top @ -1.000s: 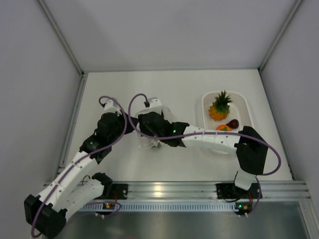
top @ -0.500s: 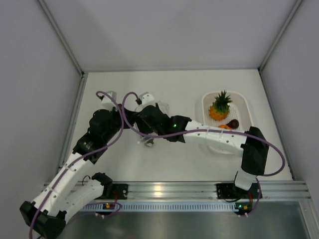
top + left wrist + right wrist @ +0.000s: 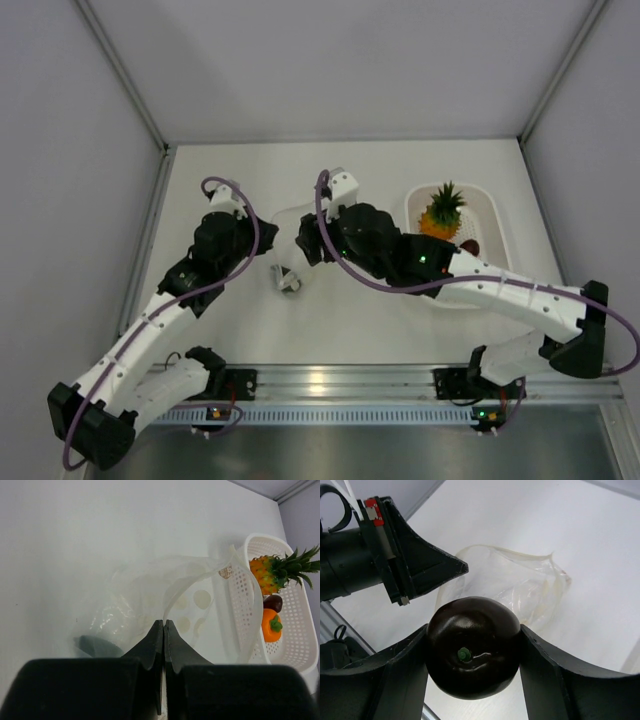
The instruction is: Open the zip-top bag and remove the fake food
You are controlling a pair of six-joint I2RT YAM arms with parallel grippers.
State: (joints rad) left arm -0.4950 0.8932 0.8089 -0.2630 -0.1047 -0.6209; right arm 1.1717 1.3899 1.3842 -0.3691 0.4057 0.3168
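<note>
The clear zip-top bag (image 3: 150, 595) lies open on the white table, also seen from above (image 3: 288, 216) and in the right wrist view (image 3: 520, 580). My left gripper (image 3: 164, 623) is shut on the bag's rim; it shows from above (image 3: 264, 236). A dark green piece (image 3: 94, 645) lies inside the bag, also visible from above (image 3: 286, 281). My right gripper (image 3: 473, 632) is shut on a dark brown round fruit (image 3: 472, 652), held above the bag's mouth; from above the right gripper (image 3: 310, 242) sits just right of the left one.
A white perforated basket (image 3: 492, 215) at the right holds the pineapple (image 3: 440, 214) and a dark brown piece (image 3: 470, 246); in the left wrist view the basket (image 3: 300, 645) also holds an orange fruit (image 3: 270, 625). Walls enclose the table on three sides.
My right gripper has drawn out of the bag, up and to the right, with the dark round fruit in it. My left gripper still holds the bag's rim.
</note>
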